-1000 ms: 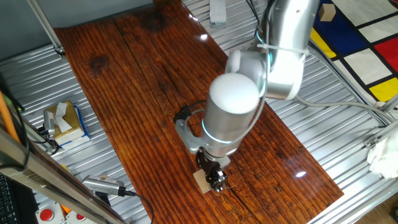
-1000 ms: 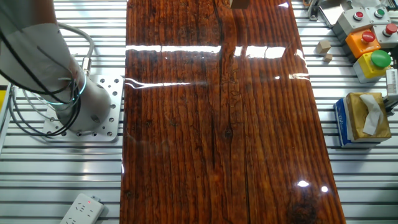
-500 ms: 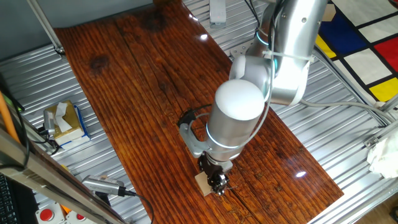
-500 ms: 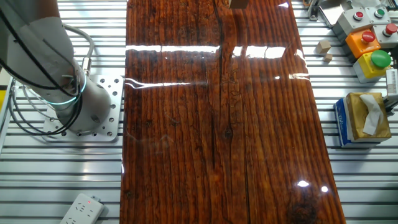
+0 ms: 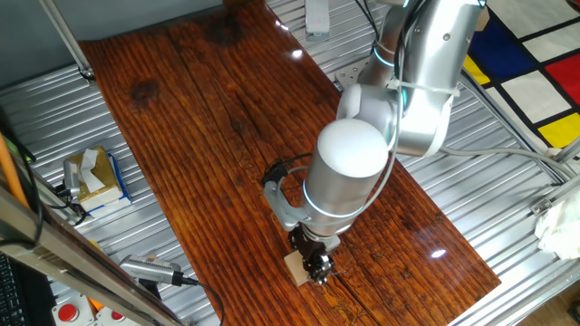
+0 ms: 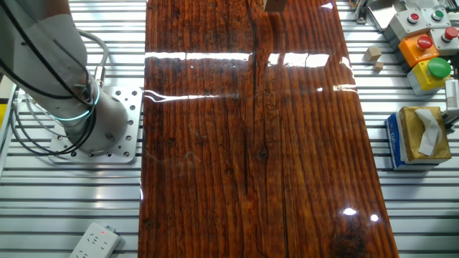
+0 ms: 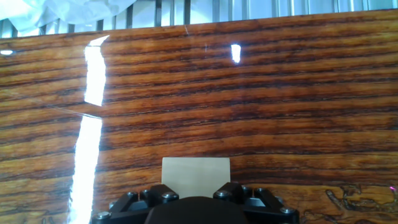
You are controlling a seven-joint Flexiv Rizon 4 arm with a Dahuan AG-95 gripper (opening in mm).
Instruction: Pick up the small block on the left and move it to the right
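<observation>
I've got the small block (image 7: 196, 177) held in the gripper above the wooden board (image 5: 208, 136) — but finger spacing I cannot tell.

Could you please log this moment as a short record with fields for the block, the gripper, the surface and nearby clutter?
block: small block held in the gripper above the wooden board, near its edge
gripper: gripper holding the block, its fingers at the block's near side in the hand view
arm: bent over the board
clutter: tissue box and button boxes off the board
</observation>
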